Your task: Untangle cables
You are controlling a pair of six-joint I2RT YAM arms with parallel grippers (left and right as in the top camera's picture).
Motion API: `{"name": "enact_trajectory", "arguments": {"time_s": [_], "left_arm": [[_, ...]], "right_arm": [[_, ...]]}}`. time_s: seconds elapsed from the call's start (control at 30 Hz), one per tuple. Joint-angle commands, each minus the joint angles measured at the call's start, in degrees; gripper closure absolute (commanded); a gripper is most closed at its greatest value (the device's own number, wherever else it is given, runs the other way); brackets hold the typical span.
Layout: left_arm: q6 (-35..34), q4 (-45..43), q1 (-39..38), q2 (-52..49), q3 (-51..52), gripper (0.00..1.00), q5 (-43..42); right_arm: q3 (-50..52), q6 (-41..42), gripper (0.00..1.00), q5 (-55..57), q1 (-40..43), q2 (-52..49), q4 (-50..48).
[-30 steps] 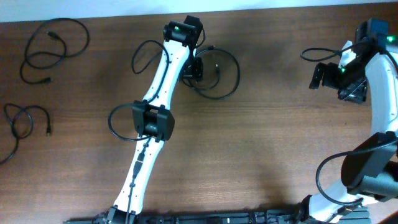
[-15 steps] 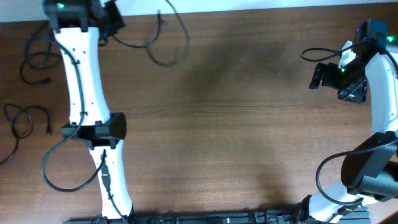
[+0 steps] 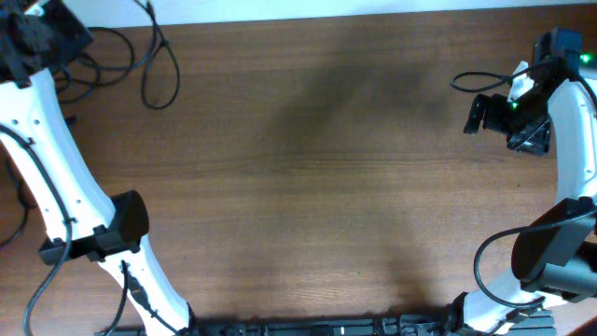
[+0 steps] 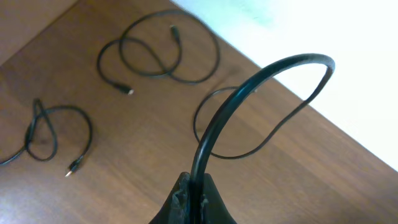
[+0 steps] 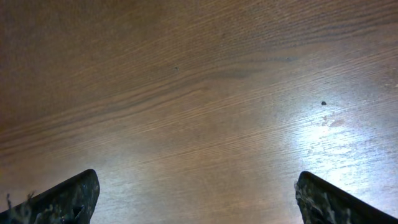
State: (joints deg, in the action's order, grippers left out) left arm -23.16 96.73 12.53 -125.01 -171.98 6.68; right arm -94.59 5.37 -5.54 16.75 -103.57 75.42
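My left gripper (image 4: 196,186) is shut on a thin black cable (image 4: 249,93) that arches up from the jaws and trails in a loose loop (image 4: 249,140) onto the table. From overhead, that gripper (image 3: 45,35) is at the far left corner and the held cable's loop (image 3: 176,77) hangs to its right. A second coiled cable (image 4: 168,56) lies near the table's far edge, and a third small looped cable (image 4: 43,130) sits closer in. My right gripper (image 3: 485,112) hovers at the far right, open, with only bare wood between its fingertips (image 5: 68,199).
The table's far edge (image 3: 308,17) meets a white surface. The loose cables (image 3: 128,51) are partly hidden under my left arm; another strand (image 3: 20,213) reaches the left edge. Thick black wires run along both arms.
The left gripper shut on a cable at the top centre and swung far left with it, dragging its loop toward the other cables. The right arm has not moved.
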Motion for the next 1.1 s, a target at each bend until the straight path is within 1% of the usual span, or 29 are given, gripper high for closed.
{"name": "enact_trajectory", "arguments": {"time_s": [0.0,0.07,0.1,0.17,0.27,0.33,0.37,0.43,0.47,0.5,0.53,0.6,0.7,0.77,0.93,0.97,1.0,1.03,1.07], "left_arm": [[0.9,0.0,4.3,1.0,10.1,1.0,1.1],[0.9,0.0,5.7,1.0,13.7,1.0,2.0],[-0.5,0.0,7.1,1.0,16.7,1.0,4.7],[-1.0,0.0,9.0,1.0,21.2,1.0,5.1],[-1.0,0.0,9.3,1.0,27.4,1.0,5.3],[-4.7,0.0,10.5,1.0,33.7,1.0,10.3],[-6.1,0.0,11.8,1.0,35.1,1.0,10.1],[-7.0,0.0,14.5,1.1,35.2,1.0,4.5],[-9.8,0.0,15.3,1.1,35.2,1.0,2.4],[-9.9,-0.8,15.4,1.1,35.2,1.0,1.7],[-9.9,-2.9,15.2,1.0,35.2,1.0,1.6],[-9.8,-6.7,14.1,1.0,35.2,1.0,-1.3],[-11.6,-9.6,13.0,-0.6,36.3,1.0,-1.1],[-11.5,-14.0,13.0,-1.3,40.2,1.0,-1.1],[-11.4,-29.9,12.6,-1.4,51.9,1.0,-2.5],[-11.1,-34.1,12.4,-1.6,54.6,0.85,-5.7],[-11.1,-37.2,12.2,-1.6,56.5,0.85,-6.1],[-11.1,-37.9,12.2,-1.6,57.0,0.75,-6.1],[-11.1,-39.0,12.2,-1.6,57.9,0.62,-6.1]], "right_arm": [[-0.1,-0.5,0.02,-0.3,0.2,0.1,0.0],[-0.1,-0.5,0.02,-0.3,0.2,0.1,0.0],[-0.1,-0.5,0.02,-0.3,0.2,0.1,0.0],[-0.1,-0.5,0.02,-0.3,0.2,0.1,0.0],[-0.1,-0.5,0.02,-0.2,0.2,0.1,0.0],[-0.1,-0.5,0.02,-0.3,0.2,0.1,0.0],[-0.1,-0.5,0.02,-0.3,0.2,0.1,0.0],[-0.1,-0.5,0.02,-0.3,0.2,0.1,0.0],[-0.1,-0.5,0.02,-0.3,0.2,0.1,0.0],[-0.1,-0.5,0.02,-0.3,0.2,0.1,0.0],[-0.1,-0.5,0.02,-0.3,0.2,0.1,0.0],[-0.1,-0.5,0.02,-0.3,0.2,0.1,0.0],[-0.1,-0.5,0.02,-0.3,0.2,0.1,0.0],[-0.1,-0.5,0.01,-0.3,0.2,0.1,0.0],[-0.1,-0.5,0.02,-0.3,0.2,0.1,0.0],[-0.1,-0.5,0.02,-0.3,0.1,0.1,0.0],[-0.1,-0.5,0.02,-0.3,0.2,0.1,0.0],[-0.1,-0.5,0.02,-0.3,0.2,0.1,0.0],[-0.1,-0.5,0.02,-0.3,0.2,0.1,0.0]]}}
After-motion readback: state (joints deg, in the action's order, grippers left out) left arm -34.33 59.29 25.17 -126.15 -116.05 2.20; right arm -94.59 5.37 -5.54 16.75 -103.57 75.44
